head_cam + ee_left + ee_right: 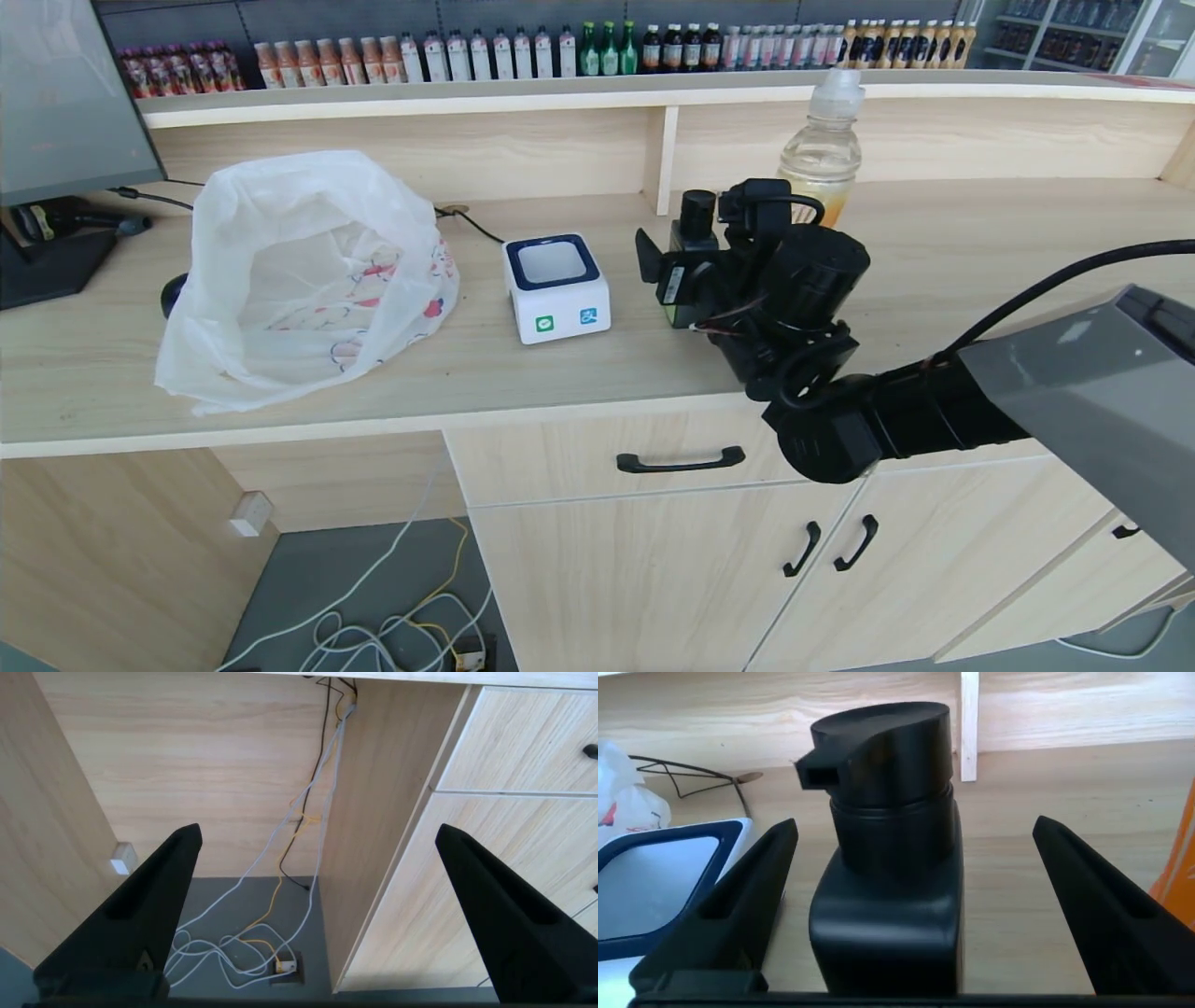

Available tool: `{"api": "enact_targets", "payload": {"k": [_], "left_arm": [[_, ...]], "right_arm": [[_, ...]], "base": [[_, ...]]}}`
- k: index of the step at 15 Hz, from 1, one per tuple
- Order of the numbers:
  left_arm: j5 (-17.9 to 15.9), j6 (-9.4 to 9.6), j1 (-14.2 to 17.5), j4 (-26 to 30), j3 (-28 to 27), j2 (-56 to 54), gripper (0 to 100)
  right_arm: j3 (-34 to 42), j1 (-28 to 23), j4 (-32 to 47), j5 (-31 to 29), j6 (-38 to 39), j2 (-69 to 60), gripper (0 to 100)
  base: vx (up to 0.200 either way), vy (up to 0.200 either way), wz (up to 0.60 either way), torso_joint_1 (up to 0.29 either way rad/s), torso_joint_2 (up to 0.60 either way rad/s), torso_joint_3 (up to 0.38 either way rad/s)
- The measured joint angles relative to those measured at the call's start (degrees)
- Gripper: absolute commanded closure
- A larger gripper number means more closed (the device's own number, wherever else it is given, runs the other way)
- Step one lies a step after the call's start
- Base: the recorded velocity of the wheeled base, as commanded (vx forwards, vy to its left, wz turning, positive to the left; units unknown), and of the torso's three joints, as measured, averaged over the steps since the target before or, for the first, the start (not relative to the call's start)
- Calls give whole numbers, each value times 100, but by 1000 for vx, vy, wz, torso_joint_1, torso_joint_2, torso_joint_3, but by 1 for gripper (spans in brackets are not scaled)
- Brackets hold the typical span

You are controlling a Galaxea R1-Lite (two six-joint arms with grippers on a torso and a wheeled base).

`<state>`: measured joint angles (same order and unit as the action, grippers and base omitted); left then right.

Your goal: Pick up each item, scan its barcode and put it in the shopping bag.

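Right hand [915,826] released, fingers wide either side of black pump bottle [695,217], just right of the scanner [556,287]. Left hand [318,831] spread open too, well below the scanner.

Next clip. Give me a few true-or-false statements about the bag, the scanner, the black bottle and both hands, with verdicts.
1. The right hand is shut on the black bottle. False: it is open, a finger on either side of the bottle, which stands on the counter.
2. The scanner sits between the shopping bag and the black bottle. True.
3. The left hand holds an item. False: it is open and empty, by the cabinets.
4. A clear bottle stands upright on the counter. True.
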<state>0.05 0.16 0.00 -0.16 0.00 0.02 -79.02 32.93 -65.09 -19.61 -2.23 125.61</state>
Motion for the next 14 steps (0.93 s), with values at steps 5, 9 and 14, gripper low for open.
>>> {"api": "enact_targets", "payload": {"k": [5, 9, 14], "left_arm": [[0, 0, 0, 0, 0, 0, 0], [0, 2, 0, 2, 0, 0, 0], [2, 0, 0, 0, 0, 0, 0]], "right_arm": [[0, 4, -6, 5, 5, 137, 0], [-9, 1, -13, 10, 5, 193, 0], [7, 0, -16, 10, 13, 221, 0]], "base": [[0, 0, 0, 0, 0, 0], [0, 0, 0, 0, 0, 0], [0, 0, 0, 0, 0, 0]]}}
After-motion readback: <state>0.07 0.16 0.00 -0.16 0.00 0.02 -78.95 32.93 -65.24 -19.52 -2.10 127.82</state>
